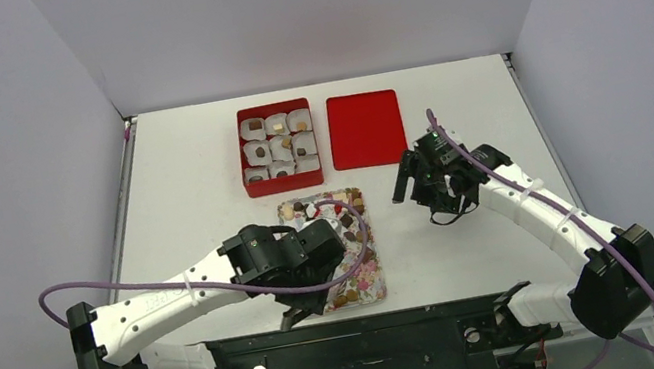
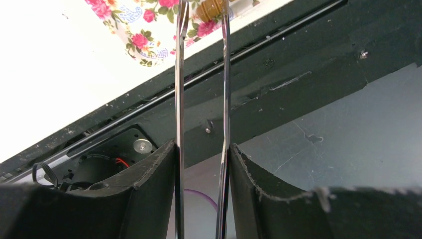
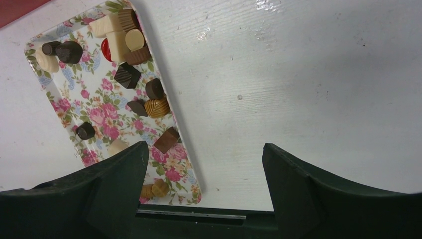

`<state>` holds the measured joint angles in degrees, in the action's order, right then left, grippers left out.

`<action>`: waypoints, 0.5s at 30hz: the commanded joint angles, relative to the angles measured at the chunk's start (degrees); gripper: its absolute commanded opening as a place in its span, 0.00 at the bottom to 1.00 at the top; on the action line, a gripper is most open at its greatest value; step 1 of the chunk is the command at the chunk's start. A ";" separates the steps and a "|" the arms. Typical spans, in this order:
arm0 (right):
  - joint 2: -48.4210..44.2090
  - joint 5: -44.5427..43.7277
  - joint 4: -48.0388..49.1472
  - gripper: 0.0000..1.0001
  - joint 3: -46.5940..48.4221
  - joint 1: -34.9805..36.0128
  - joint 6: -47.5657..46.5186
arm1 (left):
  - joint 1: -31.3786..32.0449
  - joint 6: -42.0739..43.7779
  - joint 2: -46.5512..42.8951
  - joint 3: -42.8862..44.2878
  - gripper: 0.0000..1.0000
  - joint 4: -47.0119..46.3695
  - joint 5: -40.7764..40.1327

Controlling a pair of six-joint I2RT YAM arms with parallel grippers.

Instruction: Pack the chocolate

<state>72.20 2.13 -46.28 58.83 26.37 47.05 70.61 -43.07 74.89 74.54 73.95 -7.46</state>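
Note:
Chocolate pieces (image 3: 128,74) in dark brown, tan, cream and one red lie scattered on a floral tray (image 3: 107,114). My left gripper (image 2: 203,146) hangs over the tray's near edge, shut on thin metal tongs (image 2: 179,84). At their tips the tongs pinch a tan-brown chocolate (image 2: 210,8) above the tray's corner (image 2: 134,30). In the top view the left gripper (image 1: 297,312) sits at the tray's front left. Right of the tray, my right gripper (image 1: 412,182) is open over bare table with nothing between its fingers (image 3: 124,169).
A red box (image 1: 243,153) with white paper cups, some holding chocolate (image 1: 255,125), stands behind the tray. Its red lid (image 1: 366,129) lies flat to the right. The black base rail (image 2: 298,64) runs just below the tray's near edge. A purple cable (image 1: 358,240) loops over the tray.

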 commanded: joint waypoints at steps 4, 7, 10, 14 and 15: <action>-2.15 -1.87 1.57 0.80 -0.42 0.52 0.52 | 1.32 -0.79 -0.83 -0.87 0.38 -1.03 0.70; -2.34 -1.87 1.57 0.80 -0.57 0.52 0.65 | 1.64 -0.71 -0.14 -1.05 0.38 -1.30 0.58; -2.52 -1.87 1.55 0.80 -0.64 0.49 0.68 | 2.11 -0.50 0.37 -1.33 0.38 -1.58 0.36; -2.55 -1.87 1.49 0.80 -0.55 0.53 0.68 | 2.17 -0.20 0.95 -2.02 0.38 -2.49 0.23; -2.50 -1.87 1.47 0.80 -0.55 0.53 0.72 | 2.19 -0.19 1.13 -2.27 0.38 -2.80 0.29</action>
<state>71.42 1.85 -46.28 58.59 26.37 47.24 72.44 -43.09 75.59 72.69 73.41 -7.03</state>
